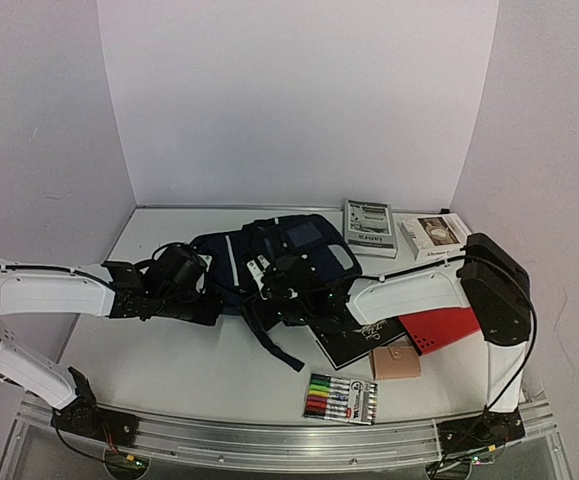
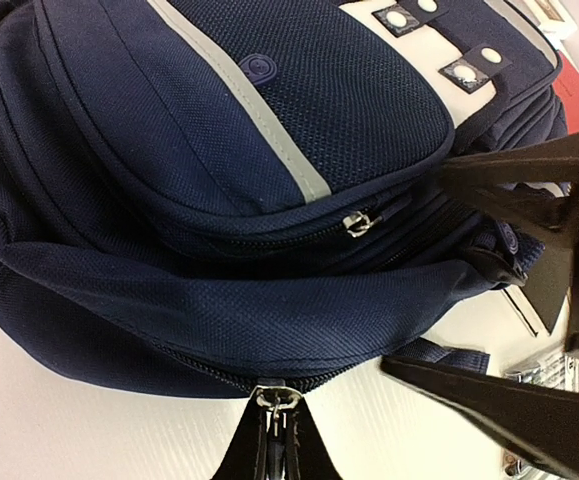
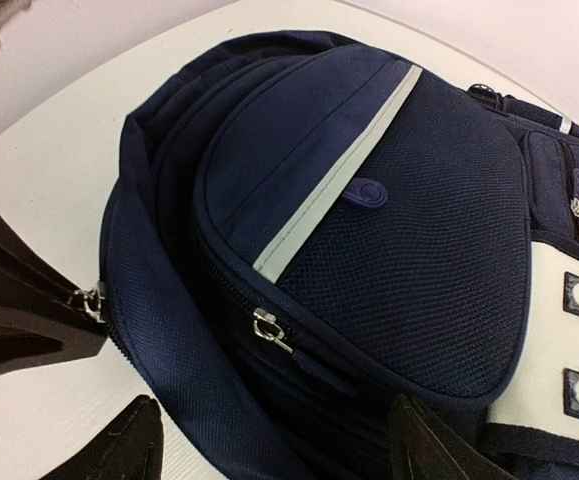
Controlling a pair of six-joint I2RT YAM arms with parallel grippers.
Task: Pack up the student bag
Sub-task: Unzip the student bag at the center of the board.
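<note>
The student bag [image 3: 409, 260] is navy blue, its front pocket a fine mesh weave crossed by one light grey stripe and marked with a small purple oval badge. Its lower patches are pale grey-white dotted with white studs, and its zip pulls [image 3: 269, 330] are silver. The left arm [image 1: 49, 290] and right arm [image 1: 409, 290] are white with black joints. On the white table [image 1: 169, 370] are a black notebook [image 1: 354, 340] with what may be gold lettering, a red folder [image 1: 449, 328], a tan wallet [image 1: 396, 363] and a many-coloured marker pack [image 1: 341, 398], green and red among them
</note>
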